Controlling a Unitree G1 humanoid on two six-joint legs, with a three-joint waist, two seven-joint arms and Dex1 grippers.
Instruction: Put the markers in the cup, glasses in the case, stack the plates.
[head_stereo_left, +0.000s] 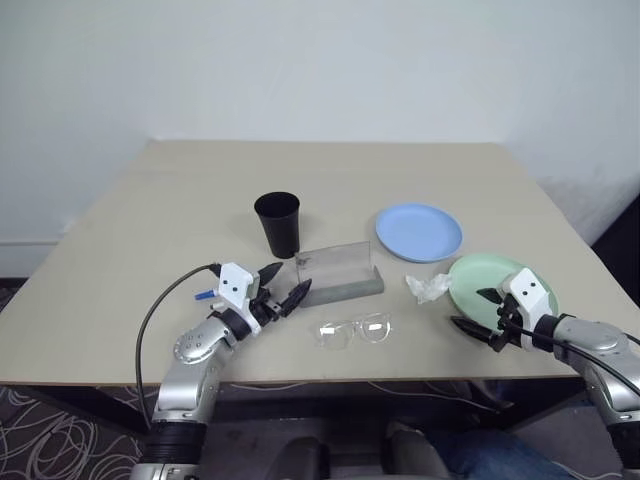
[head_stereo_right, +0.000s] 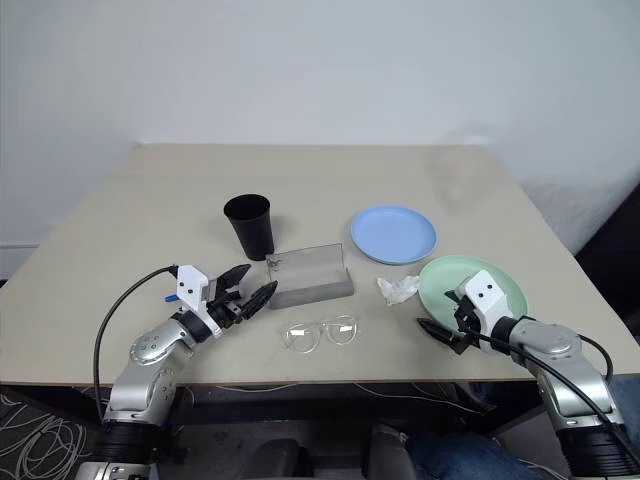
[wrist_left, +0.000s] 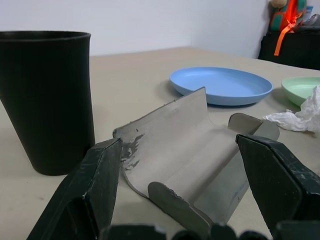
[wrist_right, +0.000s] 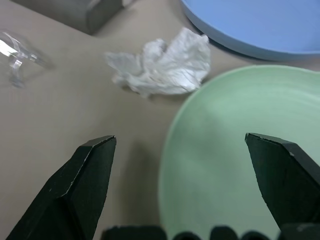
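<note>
**Q:** Where are the arms sitting right now?

**A:** I've got the left gripper (head_stereo_left: 285, 284) low over the counter (head_stereo_left: 150, 230), pointing roughly level toward the near end of the case (head_stereo_left: 340, 273), fingers spread with nothing between them. Through its wrist camera I look straight into the open case, and the cup (head_stereo_left: 278, 223) stands upright just beside it. The right gripper (head_stereo_right: 447, 321) is angled down at the near edge of the green plate (head_stereo_right: 495, 278), fingers spread wide and empty, one over the plate and one over bare counter.

**Q:** And the count?

**A:** Two plates: the green one, and the blue plate (head_stereo_left: 419, 231) lying just behind it, not stacked. One cup, one case with its grey lid standing up. One pair of glasses (head_stereo_left: 353, 329) lying on the counter in front of the case, between my two arms. One crumpled tissue (head_stereo_left: 429, 287) touching the green plate's left rim. I can spot one bit of blue marker (head_stereo_left: 204, 296) peeking out beside the left wrist; the rest is hidden behind the arm.
</note>
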